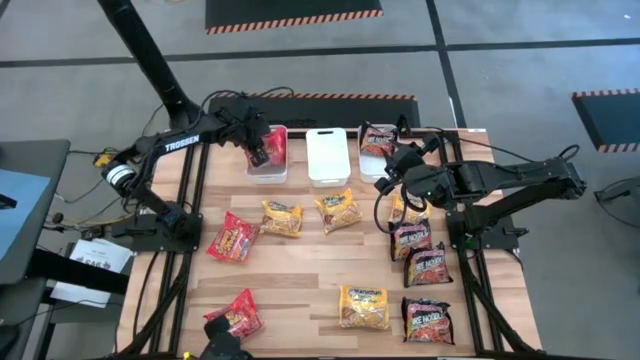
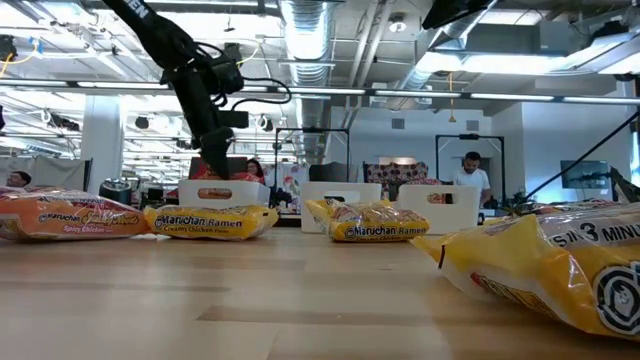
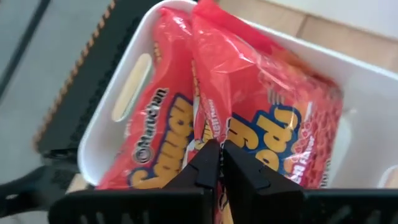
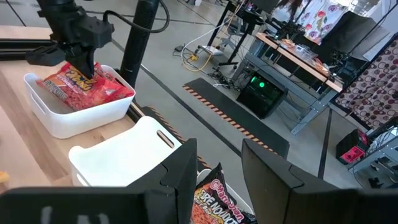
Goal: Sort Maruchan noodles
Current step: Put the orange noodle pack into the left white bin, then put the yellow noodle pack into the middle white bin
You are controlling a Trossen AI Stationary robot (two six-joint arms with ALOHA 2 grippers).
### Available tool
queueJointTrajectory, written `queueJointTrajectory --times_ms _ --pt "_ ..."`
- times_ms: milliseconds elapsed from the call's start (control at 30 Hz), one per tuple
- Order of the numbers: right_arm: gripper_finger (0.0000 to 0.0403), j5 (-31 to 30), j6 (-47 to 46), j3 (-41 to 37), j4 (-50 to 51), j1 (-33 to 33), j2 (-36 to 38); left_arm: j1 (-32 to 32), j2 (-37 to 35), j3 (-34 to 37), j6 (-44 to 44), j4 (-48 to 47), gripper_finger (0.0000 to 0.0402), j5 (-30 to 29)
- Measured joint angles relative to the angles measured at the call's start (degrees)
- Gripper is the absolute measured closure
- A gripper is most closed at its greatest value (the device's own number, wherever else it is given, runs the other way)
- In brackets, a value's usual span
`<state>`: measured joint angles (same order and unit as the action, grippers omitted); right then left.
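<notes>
Maruchan noodles lie scattered over my wooden table, and a few already sit in the three white trays along its far edge. My left gripper is down in the left tray, fingers pressed together on the top edge of a red packet that stands tilted against a second red packet beneath it; the tray's wall and its handle slot hem me in on one side. The middle tray shows only its white bottom. My right gripper hangs over the right tray with its fingers parted and nothing between them, high above a dark maroon packet lying there.

Out on the boards, two yellow packets and rest just in front of the trays, with a red one to their left. A column of dark packets runs under my right arm, which also half covers another yellow packet. Nearer the front edge lie a yellow packet and a red packet. A person stands in the room beyond.
</notes>
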<state>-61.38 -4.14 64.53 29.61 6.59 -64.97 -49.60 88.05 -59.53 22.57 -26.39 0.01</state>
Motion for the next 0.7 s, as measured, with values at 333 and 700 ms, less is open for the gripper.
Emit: queueJointTrajectory --times_ms 333,700 --pt "0.0251 0.0 0.1 0.0 0.0 0.0 0.0 0.0 0.0 0.0 -2.7 -1.5 0.0316 5.2" --pt "0.0251 0.0 -0.3 0.0 0.0 0.0 0.0 0.0 0.1 -9.7 -7.5 -11.1 0.0276 2.7"
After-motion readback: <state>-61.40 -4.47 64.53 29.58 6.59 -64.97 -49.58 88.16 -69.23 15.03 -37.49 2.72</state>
